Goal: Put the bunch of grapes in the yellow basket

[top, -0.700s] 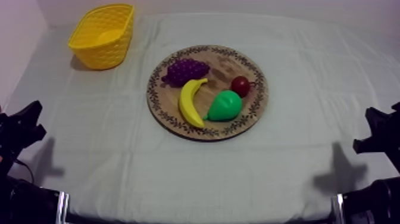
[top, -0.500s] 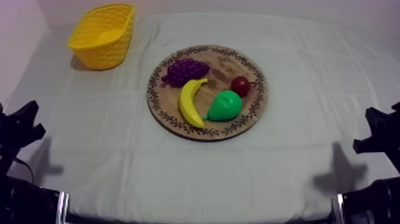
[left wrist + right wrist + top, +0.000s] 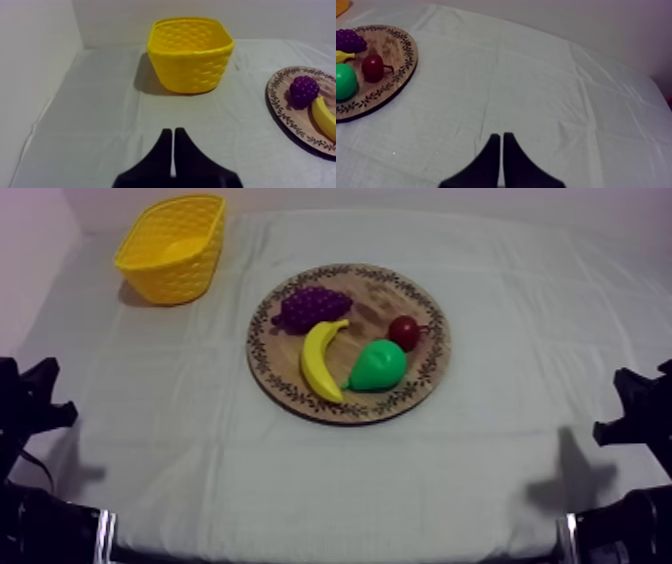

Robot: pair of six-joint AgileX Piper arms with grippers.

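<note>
Grey-white cloth (image 3: 500,438) covers the table. Top view: bunch of grapes (image 3: 312,307) lies on the wooden board (image 3: 372,296), on the side nearest the yellow basket (image 3: 172,248). Left wrist view: left gripper (image 3: 173,132) closed on nothing, well apart from the board; the board is cut off. Right wrist view: right gripper (image 3: 501,136) likewise closed and empty, well apart from the board; the grapes are partly cut off.

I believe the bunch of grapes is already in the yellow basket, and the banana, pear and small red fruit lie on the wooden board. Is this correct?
Not quite. The top view shows the bunch of grapes on the wooden board, next to the banana, not in the yellow basket. The rest is right.
</note>
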